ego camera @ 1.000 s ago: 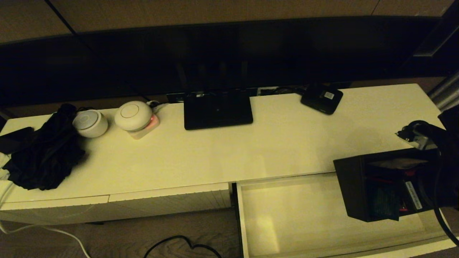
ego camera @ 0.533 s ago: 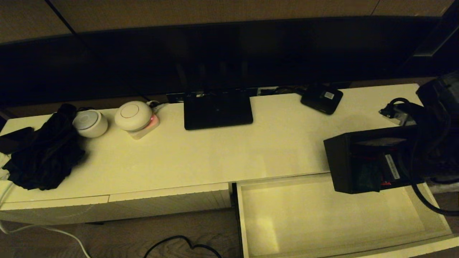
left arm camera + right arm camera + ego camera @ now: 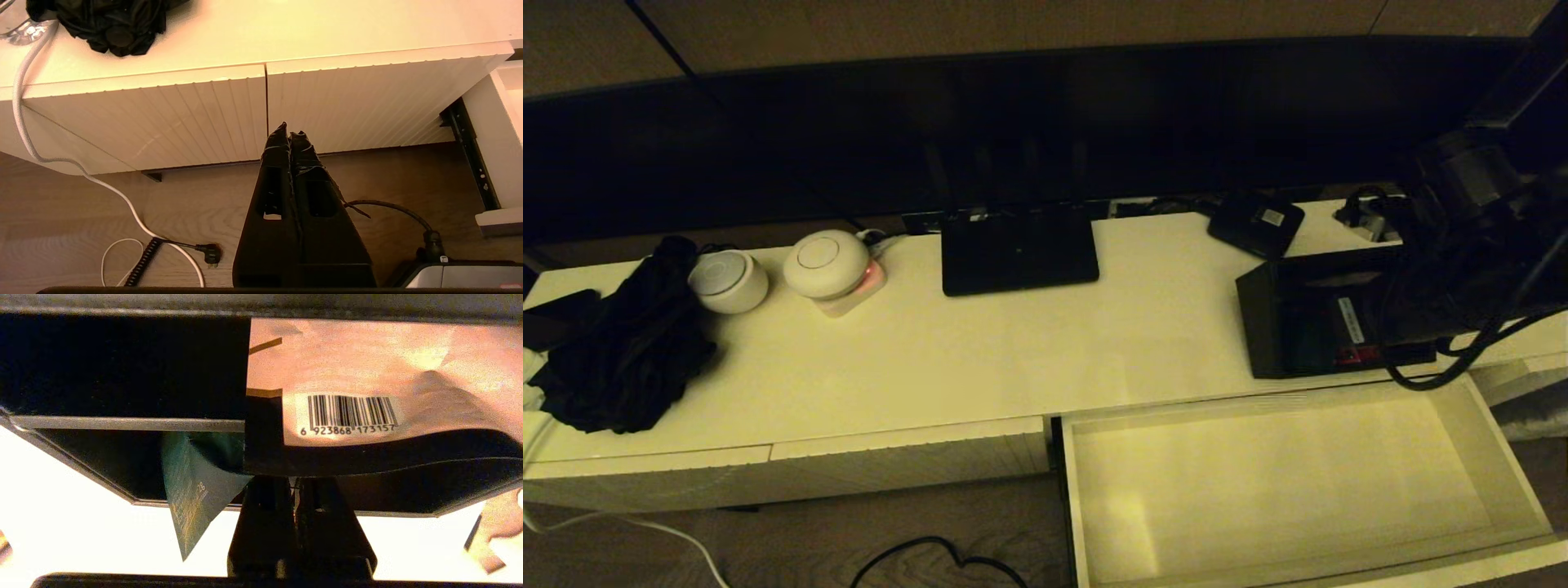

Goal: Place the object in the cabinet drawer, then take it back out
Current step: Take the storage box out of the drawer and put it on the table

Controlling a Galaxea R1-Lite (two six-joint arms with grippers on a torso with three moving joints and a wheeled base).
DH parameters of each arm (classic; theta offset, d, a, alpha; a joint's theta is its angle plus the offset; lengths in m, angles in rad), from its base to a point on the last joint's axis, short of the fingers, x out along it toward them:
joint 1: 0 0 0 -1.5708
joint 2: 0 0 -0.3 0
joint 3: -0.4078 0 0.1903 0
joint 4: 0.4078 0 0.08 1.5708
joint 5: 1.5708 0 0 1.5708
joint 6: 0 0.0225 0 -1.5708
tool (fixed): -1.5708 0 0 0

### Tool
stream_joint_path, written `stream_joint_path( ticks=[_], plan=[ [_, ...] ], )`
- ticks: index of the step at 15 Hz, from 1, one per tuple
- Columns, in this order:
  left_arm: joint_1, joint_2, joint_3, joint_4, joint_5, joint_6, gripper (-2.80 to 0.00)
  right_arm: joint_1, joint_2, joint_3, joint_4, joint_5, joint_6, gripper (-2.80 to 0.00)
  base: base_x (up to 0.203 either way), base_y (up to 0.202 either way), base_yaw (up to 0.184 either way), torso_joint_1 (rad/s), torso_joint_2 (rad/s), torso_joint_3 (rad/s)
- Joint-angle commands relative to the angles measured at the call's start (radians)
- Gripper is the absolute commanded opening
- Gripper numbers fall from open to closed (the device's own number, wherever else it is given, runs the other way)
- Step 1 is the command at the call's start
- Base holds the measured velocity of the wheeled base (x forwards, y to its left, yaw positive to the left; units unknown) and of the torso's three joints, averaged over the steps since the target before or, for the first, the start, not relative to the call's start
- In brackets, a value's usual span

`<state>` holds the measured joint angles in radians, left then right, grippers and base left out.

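Right hand point(image 3: 295, 486) clamping half-hidden organiser box point(image 3: 1290, 327)

A copper-coloured packet point(image 3: 367, 375) inside the organiser box point(image 3: 122, 367) is showing a barcode numbered 6 923868 173157. A teal packet point(image 3: 192, 486) is bearing small print, of which only "28" is reading clearly.

The organiser box point(image 3: 1262, 322) is black, with a red packet point(image 3: 1356, 354) inside. The drawer point(image 3: 1078, 506) is cream-white; the closed panels point(image 3: 204, 118) are finely ribbed.
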<state>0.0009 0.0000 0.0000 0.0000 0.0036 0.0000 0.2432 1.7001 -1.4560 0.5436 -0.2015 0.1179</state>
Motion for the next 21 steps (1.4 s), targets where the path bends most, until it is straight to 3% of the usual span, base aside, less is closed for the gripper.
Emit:
stream_joint_path(
  ticks=[1, 10, 11, 17, 21],
  plan=[
    [0.001, 0.000, 0.003, 0.000, 0.001, 0.000, -2.80, -0.002, 0.053, -0.066, 0.005, 0.000, 0.003, -2.80, 0.000, 0.000, 0.000, 0.000, 0.00, 0.000],
    [0.001, 0.000, 0.003, 0.000, 0.001, 0.000, -2.80, -0.002, 0.118, -0.135, 0.007, -0.007, 0.037, -2.80, 0.000, 0.000, 0.000, 0.000, 0.00, 0.000],
    [0.001, 0.000, 0.003, 0.000, 0.001, 0.000, -2.80, -0.002, 0.119, -0.133, 0.007, -0.013, 0.037, 0.00, 0.000, 0.000, 0.000, 0.000, 0.00, 0.000],
    [0.001, 0.000, 0.003, 0.000, 0.001, 0.000, -2.80, -0.001, 0.087, -0.128, 0.002, -0.026, 0.032, 0.00, 0.000, 0.000, 0.000, 0.000, 0.00, 0.000],
    [0.001, 0.000, 0.003, 0.000, 0.000, 0.000, -2.80, 0.008, -0.017, -0.053, -0.006, -0.068, 0.013, 0.00, 0.000, 0.000, 0.000, 0.000, 0.00, 0.000]
  ],
)
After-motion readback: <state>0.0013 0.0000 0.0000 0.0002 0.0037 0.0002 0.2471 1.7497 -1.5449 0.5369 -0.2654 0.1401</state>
